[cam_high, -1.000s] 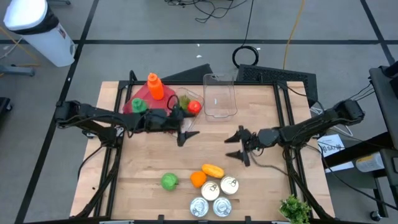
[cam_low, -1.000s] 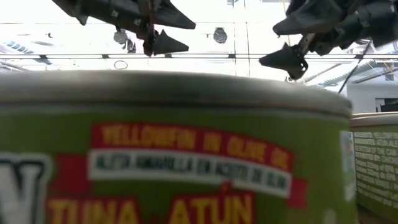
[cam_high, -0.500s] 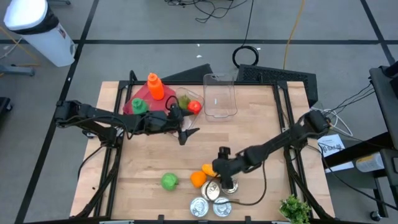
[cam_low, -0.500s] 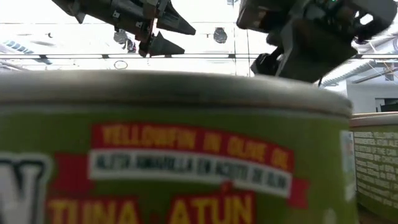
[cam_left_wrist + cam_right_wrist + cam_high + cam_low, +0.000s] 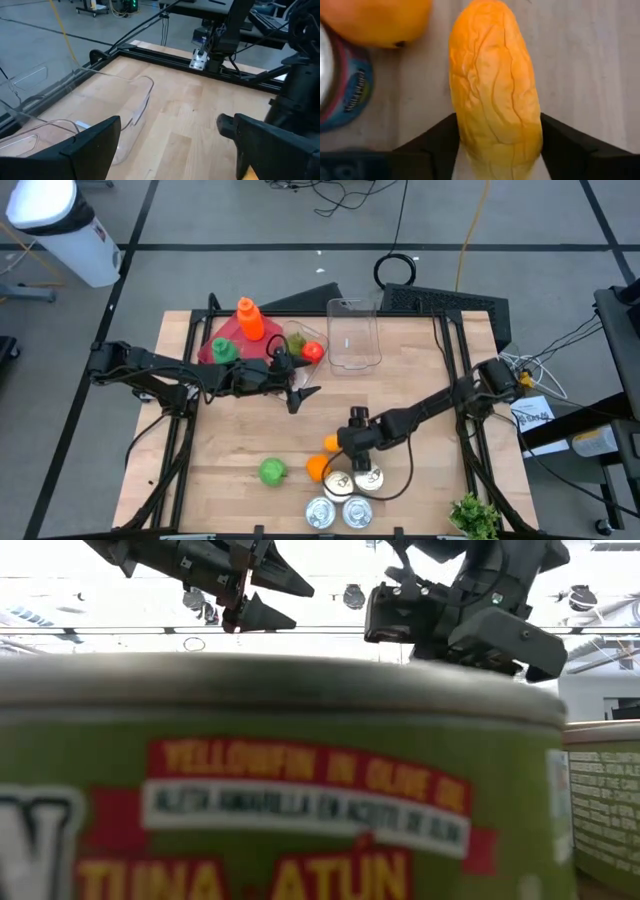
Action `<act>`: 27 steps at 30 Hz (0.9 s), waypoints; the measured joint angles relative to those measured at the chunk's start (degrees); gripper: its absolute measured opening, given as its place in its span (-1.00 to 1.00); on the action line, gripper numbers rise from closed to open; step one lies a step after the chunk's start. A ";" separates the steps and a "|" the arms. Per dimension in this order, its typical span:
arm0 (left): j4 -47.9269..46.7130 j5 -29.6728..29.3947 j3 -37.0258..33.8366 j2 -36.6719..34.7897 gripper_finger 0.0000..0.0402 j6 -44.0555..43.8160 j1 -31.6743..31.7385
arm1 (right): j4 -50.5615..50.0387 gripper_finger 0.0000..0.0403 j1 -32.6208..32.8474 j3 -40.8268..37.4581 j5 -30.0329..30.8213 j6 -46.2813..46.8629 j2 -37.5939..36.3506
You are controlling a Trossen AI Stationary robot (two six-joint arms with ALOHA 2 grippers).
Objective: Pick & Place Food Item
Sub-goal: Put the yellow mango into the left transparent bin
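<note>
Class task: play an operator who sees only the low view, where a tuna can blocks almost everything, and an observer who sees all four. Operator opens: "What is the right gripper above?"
Observer: The right gripper is down over an elongated orange food item; in the right wrist view its dark fingers flank the item's near end.
Operator: Has it closed on it?
Observer: It is closing now. The fingers are against both sides, about half open, with pale table showing beside the item.
Operator: What lies beside that item?
Observer: A round orange fruit and a blue-labelled can sit close to it.
Operator: And the left gripper?
Observer: The left gripper is open over bare table, near the clear container.
</note>
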 joint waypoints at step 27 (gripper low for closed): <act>8.57 14.95 3.56 13.55 0.98 3.76 -5.64 | -2.19 -0.11 6.13 -0.07 30.48 -4.55 -11.55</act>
